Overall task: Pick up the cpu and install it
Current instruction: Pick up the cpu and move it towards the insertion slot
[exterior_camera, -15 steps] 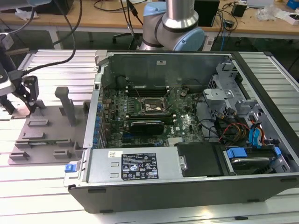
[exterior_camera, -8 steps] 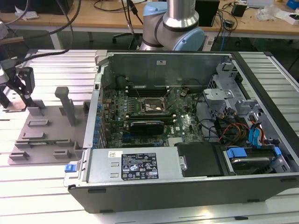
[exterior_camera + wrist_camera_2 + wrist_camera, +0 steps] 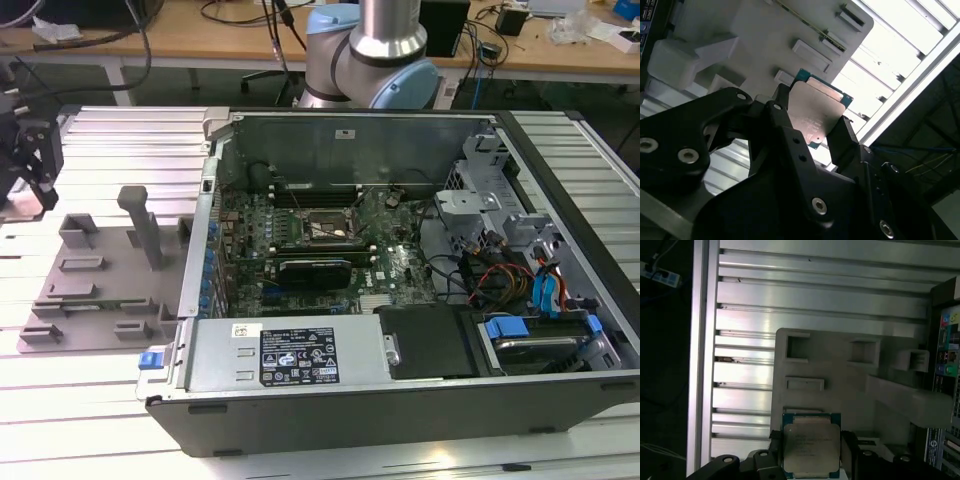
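Two black fingers (image 3: 775,454) cover opposite side edges of the cpu (image 3: 811,444) in the first wrist view, and the picture's border cuts off the chip's near end along with most of the gripper (image 3: 811,460). In the second wrist view the gripper's dark, bolted linkages hide part of the chip and much of the grey tray (image 3: 765,30) behind it. In the exterior view the gripper sits at the exterior view's left edge, partly cut off, and what it carries is hard to make out there. The gripper is clamped on the cpu, one finger pressed against each of two opposite edges, so the chip sits squarely between the fingertips with its flat top facing both wrist cameras. It is held by the tray's edge, well apart from the black-framed socket (image 3: 322,228) on the green motherboard (image 3: 400,265) inside the open computer case (image 3: 350,130). The cpu is a flat square with a pale, matte silvery metal lid on a thin teal-green board. The tray is dull grey plastic with rectangular pockets and an upright post (image 3: 140,225), and it lies on a table (image 3: 815,300) of ribbed, shiny aluminium slats.
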### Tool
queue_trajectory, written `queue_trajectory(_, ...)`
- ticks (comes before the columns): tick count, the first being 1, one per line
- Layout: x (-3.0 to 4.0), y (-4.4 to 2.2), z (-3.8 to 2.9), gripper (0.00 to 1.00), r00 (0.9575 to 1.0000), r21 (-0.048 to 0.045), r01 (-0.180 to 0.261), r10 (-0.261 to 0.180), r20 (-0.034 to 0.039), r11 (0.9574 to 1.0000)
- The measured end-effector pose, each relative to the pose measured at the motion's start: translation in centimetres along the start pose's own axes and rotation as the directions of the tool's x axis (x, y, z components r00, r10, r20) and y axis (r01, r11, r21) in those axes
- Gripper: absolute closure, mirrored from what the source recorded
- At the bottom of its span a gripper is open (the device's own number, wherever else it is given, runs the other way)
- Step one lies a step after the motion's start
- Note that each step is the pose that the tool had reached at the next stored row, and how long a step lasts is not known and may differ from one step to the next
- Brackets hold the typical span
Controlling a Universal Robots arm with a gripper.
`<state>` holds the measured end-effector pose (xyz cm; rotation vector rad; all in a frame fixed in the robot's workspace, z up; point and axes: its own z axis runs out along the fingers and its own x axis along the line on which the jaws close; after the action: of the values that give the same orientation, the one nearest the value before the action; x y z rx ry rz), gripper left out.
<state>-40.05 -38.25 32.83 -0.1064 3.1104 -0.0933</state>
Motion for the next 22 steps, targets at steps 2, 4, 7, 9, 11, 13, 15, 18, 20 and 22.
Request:
queue_trajectory(2, -0.02, -0.03, -0.52, 0.45, 1.0000, 0.0000, 0.000, 0.000, 0.0001, 1.0000)
queue_trajectory(4, -0.03, -0.07, -1.25, 0.45, 1.0000, 0.0000, 0.000, 0.000, 0.0000, 1.0000)
queue_trajectory(7, -0.05, -0.13, -2.05, 0.45, 1.0000, 0.0000, 0.000, 0.000, -0.0001, 1.0000)
queue_trajectory(9, -0.07, -0.17, -2.72, 0.45, 1.0000, -0.0001, 0.000, 0.000, -0.0001, 1.0000)
queue_trajectory(11, -0.09, -0.20, -3.25, 0.45, 1.0000, -0.0001, 0.000, 0.000, -0.0001, 1.0000)
queue_trajectory(13, -0.11, -0.26, -4.33, 0.45, 1.0000, 0.0000, 0.000, 0.000, -0.0003, 1.0000)
queue_trajectory(15, -0.13, -0.30, -4.90, 0.45, 1.0000, -0.0001, 0.000, 0.000, -0.0002, 1.0000)
queue_trajectory(18, -0.15, -0.36, -5.87, 0.45, 1.0000, 0.0000, 0.000, 0.000, -0.0003, 1.0000)
queue_trajectory(20, -0.17, -0.38, -6.30, 0.45, 1.0000, -0.0001, 0.000, 0.000, -0.0003, 1.0000)
queue_trajectory(22, -0.18, -0.41, -6.75, 0.45, 1.0000, -0.0001, 0.000, 0.000, -0.0002, 1.0000)
